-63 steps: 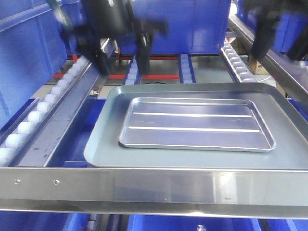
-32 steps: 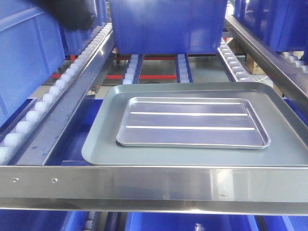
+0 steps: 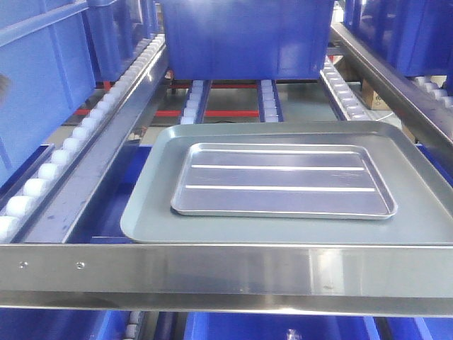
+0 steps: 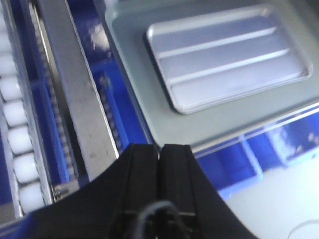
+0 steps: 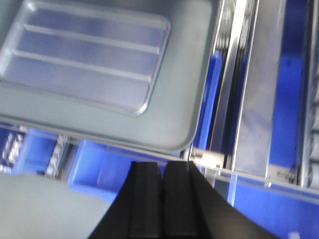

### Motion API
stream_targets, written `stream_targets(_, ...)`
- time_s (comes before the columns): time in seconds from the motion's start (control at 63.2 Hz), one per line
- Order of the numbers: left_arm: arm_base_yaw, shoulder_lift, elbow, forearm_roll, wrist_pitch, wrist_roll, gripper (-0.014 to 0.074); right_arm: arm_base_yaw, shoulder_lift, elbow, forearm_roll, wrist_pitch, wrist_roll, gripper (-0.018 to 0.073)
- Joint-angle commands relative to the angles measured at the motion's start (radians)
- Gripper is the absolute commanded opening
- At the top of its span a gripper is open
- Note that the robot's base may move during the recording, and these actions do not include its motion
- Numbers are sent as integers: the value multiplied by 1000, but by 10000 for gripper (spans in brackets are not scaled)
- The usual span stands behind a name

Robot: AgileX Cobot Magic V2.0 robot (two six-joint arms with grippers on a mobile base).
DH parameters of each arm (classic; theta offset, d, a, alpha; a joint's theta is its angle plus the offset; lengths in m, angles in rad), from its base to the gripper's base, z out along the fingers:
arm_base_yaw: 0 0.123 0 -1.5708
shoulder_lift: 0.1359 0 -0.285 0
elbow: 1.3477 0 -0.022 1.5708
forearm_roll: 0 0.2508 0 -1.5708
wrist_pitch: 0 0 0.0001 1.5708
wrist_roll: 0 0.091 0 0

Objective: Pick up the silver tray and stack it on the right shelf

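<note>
silver tray (image 3: 282,180) inside grey tray (image 3: 148,205), right edge cropped; left gripper (image 4: 160,152), right gripper (image 5: 161,172) clenched, empty

Open room lies above the silver tray (image 3: 283,180), which rests inside the grey tray (image 3: 145,212). The front bar (image 3: 226,273) blocks the near side, a blue crate (image 3: 244,39) stands beyond the far edge, and roller rails (image 3: 78,138) flank the left. Right-side clearance looks narrow, though partly cropped.

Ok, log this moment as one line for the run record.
silver tray: resting inside grey tray on right shelf | left tool: shut, empty | right tool: shut, empty
</note>
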Motion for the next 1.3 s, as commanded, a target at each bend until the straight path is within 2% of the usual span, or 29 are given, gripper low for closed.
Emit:
stream_targets(0.0, -7, -125, -23, 14, -43, -3, -101, -5, -99, -26, -2, -67, -20, 50)
stream_targets(0.19, -7, -397, -23, 14, 24, -3, -101, -5, -354, -26, -2, -71, -20, 50)
stream_targets(0.348, -7, -530, -23, 16, 52, -3, -101, -5, -463, -26, -2, -75, -20, 50)
stream_targets(0.982, -7, -549, -19, 4, 55, -3, -101, -5, -465, -26, -1, -76, -19, 50)
stream_targets(1.077, -7, -550, -17, -62, 59, -3, -101, -5, -465, -26, -1, -76, -19, 50)
stream_targets(1.108, -7, -554, -17, -86, 57, 18, -101, -5, -465, -26, -1, -76, -19, 50)
stream_targets(1.187, -5, -569, -17, -182, 47, 235, -101, -5, -465, -26, -1, -76, -19, 50)
stream_targets(1.219, -4, -574, -16, -228, 47, 291, -101, -5, -465, -26, -1, -76, -19, 50)
stream_targets(1.235, -4, -576, -13, -255, 47, 309, -101, -5, -465, -26, -1, -76, -19, 50)
stream_targets(1.282, -1, -588, -1, -271, 47, 339, -101, -5, -465, -26, -1, -76, -19, 50)
